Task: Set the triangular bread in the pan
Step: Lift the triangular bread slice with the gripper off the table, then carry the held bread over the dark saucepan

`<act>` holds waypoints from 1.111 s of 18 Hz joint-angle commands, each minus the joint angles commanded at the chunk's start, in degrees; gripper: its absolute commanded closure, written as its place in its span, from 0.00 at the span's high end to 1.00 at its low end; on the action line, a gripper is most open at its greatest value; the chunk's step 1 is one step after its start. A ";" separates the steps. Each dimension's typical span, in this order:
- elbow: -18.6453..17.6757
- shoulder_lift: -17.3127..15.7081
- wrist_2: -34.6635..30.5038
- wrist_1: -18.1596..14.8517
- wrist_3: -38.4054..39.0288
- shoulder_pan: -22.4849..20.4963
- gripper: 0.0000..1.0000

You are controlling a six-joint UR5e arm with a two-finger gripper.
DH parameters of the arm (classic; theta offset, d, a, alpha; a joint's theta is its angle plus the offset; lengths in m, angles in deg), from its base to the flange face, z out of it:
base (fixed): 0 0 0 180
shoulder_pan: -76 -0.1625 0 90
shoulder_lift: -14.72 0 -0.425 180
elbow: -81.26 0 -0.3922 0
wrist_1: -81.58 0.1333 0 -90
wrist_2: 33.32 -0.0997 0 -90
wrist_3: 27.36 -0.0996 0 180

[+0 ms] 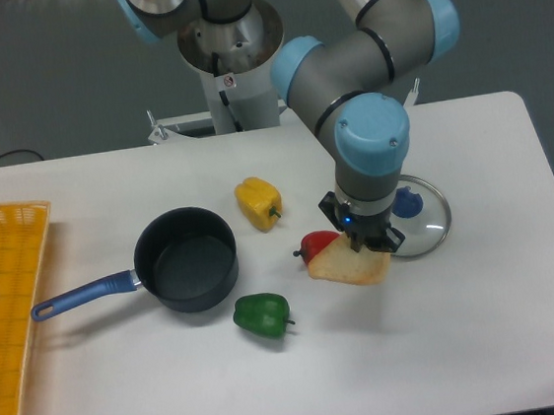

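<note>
Right now your gripper (366, 245) is clamped on the far edge of the triangular bread (347, 267), and the slice hangs tilted beneath it, near edge lower. You cannot see from this camera whether that low edge is clear of the table (488, 324), but your gripper is high enough to hold it well clear. The bread sits toward 4 o'clock of the table's middle, and its left corner overlaps or touches the red pepper (317, 245); which of the two is not clear.

To do this step well, keep the wrist high as you carry anything sideways. The pan (185, 259) lies well apart at 9 o'clock from the bread, its mouth open and nothing inside, its blue handle (80, 294) running off toward 8 o'clock. Between the two, the green pepper (263, 315) sits at 7 o'clock of the bread and the yellow pepper (259, 202) at 10 o'clock, so a low sweep risks nudging the red one or dragging the slice. Go high enough to clear the pan's rim, centre over the dark floor, then lower and let go; the grip is on one edge only, so move gently, as the slice could swing or slip.

The glass lid (419, 220) lies just behind the gripper at 3 o'clock; leave it alone. The yellow basket (9, 295) is at the far left.

No brand or label can be read; a small sticker on the robot's base column (229, 81) is too small to make out.
</note>
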 joint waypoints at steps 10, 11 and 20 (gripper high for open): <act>-5.36 -4.31 0.26 0.88 4.91 5.18 0.00; -5.45 -4.57 0.18 1.40 6.23 6.32 0.00; -5.72 -5.63 0.00 2.81 12.83 15.12 0.00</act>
